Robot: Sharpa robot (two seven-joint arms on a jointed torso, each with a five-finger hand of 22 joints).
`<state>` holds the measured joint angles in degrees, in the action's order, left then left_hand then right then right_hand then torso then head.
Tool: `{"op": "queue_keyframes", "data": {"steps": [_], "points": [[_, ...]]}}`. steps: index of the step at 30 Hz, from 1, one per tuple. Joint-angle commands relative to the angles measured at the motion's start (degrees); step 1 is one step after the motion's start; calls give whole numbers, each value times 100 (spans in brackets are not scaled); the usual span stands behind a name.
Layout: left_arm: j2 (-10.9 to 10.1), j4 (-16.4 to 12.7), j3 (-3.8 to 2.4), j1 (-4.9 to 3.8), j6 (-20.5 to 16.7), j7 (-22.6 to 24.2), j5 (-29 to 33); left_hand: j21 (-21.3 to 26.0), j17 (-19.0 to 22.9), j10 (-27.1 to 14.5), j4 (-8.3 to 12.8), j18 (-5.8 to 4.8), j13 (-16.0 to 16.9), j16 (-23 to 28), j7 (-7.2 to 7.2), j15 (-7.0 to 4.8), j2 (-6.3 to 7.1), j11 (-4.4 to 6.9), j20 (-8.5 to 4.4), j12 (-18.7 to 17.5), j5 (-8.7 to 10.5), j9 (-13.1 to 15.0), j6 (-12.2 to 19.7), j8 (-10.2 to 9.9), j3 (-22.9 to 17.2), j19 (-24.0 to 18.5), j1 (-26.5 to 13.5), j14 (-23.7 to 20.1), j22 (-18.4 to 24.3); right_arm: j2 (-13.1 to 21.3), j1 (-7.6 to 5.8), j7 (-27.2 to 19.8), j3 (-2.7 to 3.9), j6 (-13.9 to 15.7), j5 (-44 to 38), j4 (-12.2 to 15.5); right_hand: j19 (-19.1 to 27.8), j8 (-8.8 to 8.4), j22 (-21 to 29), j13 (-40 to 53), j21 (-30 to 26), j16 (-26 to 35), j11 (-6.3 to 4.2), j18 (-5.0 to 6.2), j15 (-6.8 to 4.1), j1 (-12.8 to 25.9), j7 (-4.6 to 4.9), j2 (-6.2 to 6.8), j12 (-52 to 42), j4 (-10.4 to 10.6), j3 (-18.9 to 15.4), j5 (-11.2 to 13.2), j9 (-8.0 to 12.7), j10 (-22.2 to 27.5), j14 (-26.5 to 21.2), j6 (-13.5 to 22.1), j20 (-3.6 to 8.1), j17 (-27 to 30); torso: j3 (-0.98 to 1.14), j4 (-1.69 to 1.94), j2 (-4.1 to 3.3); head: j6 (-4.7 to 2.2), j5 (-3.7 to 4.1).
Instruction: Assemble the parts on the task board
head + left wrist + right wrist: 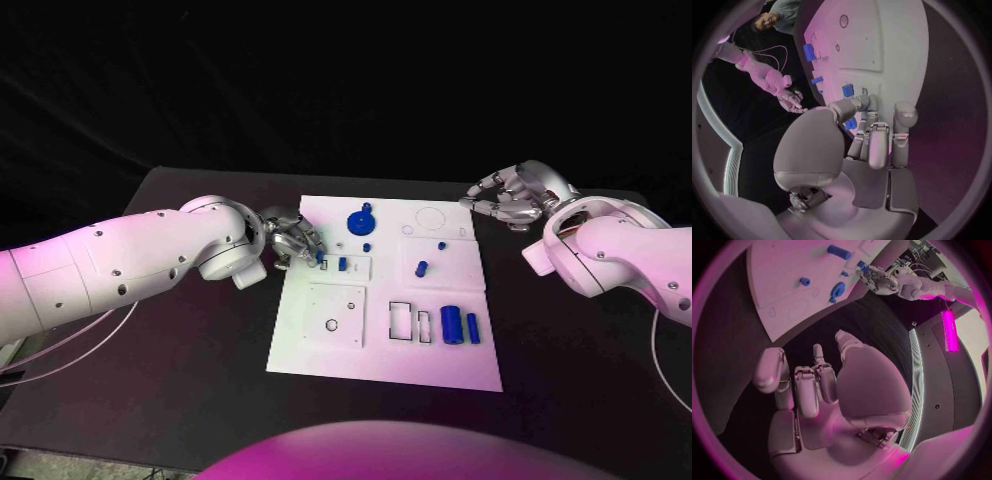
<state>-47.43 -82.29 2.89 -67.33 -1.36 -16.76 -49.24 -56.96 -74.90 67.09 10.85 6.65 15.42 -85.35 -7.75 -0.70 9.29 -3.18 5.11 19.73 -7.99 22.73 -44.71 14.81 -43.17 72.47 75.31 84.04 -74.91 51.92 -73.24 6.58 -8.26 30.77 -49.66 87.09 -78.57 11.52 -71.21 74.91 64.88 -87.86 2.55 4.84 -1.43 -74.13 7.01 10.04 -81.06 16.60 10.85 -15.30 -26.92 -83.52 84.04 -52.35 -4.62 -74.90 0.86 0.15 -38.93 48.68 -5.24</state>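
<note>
Looking down from the head view, the white task board [387, 330] lies in the middle of the black table [173, 360]. The left hand [296, 240] sits over the board's left edge. Its fingers bend down beside a small blue part [342, 264] near a little frame on the board. Whether the hand pinches anything cannot be told from up here.

The left wrist view comes much closer. There the left hand's fingertips [856, 106] hover over the board, with one blue part [847, 90] just past them and another blue part [851, 123] tucked between the thumb and fingers. It looks pinched, but the hold is partly hidden.

The right hand [516, 197] hangs off the board, by its far right corner, above the dark table. The right wrist view shows its fingers [807, 385] curled in with nothing in them.

More blue parts lie on the board: a round wheel piece [361, 219], a short peg [420, 268], and two long bars [460, 324] side by side.
</note>
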Motion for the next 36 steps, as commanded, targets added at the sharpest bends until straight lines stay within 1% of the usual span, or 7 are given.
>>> {"op": "queue_keyframes", "data": {"steps": [1,5,7,12,23,29,36], "points": [[7,-21,15,25,145,54,39,24,-370,19,45,67,23,38,16,-19,22,3,8,-37,-36,-20,84,-11,26,-53,-16,254,-493,1,6,2,0,-86,-58,1,-9,18,6,579,-29,17,-23,105,-27,53,0,-5,14,-6,21,13,-5,2,456,49,24,-911,2,1,-1,-2,2],[6,-18,14,25,114,67,48,21,-373,25,62,68,41,36,31,-24,9,10,4,-32,-52,-35,131,-7,39,-55,-11,254,-500,4,7,4,0,-89,-58,0,-9,18,6,579,-29,17,-23,105,-27,53,0,-5,14,-6,21,13,-5,2,456,49,24,-911,1,0,1,-2,0],[6,-16,14,25,98,74,52,19,-370,26,80,68,64,37,42,-30,-1,14,-1,-26,-121,-48,171,10,54,-58,-12,252,-509,4,7,5,0,-90,-59,-2,-9,18,6,579,-29,17,-23,105,-27,53,0,-5,14,-6,21,13,-5,2,456,49,24,-911,2,3,2,0,1],[2,-16,14,25,68,91,64,7,-377,39,93,67,84,34,50,-35,-5,22,-5,-11,-141,-58,201,21,70,-53,-13,253,-516,2,8,3,0,-91,-59,-9,-9,18,6,579,-29,17,-23,105,-27,53,0,-5,14,-6,21,13,-5,2,456,49,24,-911,-3,6,1,6,3],[-49,-76,5,25,51,146,106,5,-388,30,126,65,156,26,99,-53,-8,48,-20,20,-184,-110,401,49,153,-56,-49,257,-527,1,14,-2,0,-88,-59,-17,-9,18,6,579,-29,17,-23,105,-27,53,0,-5,14,-6,21,13,-5,2,456,49,24,-911,-1,-2,-1,-4,1],[-82,-133,-34,24,53,169,135,12,-388,14,137,65,208,24,126,-66,-19,63,-31,34,-330,-136,520,114,225,-57,-87,256,-527,-2,19,-3,0,-95,-59,-31,-8,21,9,572,-37,23,-22,106,-26,53,1,-3,20,-6,21,13,-10,7,453,53,23,-899,-1,3,2,-7,16],[-123,-203,-101,20,36,180,147,8,-407,26,150,64,239,15,142,-75,-24,76,-37,55,-380,-147,575,145,254,-51,-91,263,-529,-2,25,-5,0,-99,-59,-37,-8,21,9,572,-37,23,-22,106,-26,53,1,-3,20,-6,21,13,-10,7,453,53,23,-899,3,3,4,-5,13]]}}
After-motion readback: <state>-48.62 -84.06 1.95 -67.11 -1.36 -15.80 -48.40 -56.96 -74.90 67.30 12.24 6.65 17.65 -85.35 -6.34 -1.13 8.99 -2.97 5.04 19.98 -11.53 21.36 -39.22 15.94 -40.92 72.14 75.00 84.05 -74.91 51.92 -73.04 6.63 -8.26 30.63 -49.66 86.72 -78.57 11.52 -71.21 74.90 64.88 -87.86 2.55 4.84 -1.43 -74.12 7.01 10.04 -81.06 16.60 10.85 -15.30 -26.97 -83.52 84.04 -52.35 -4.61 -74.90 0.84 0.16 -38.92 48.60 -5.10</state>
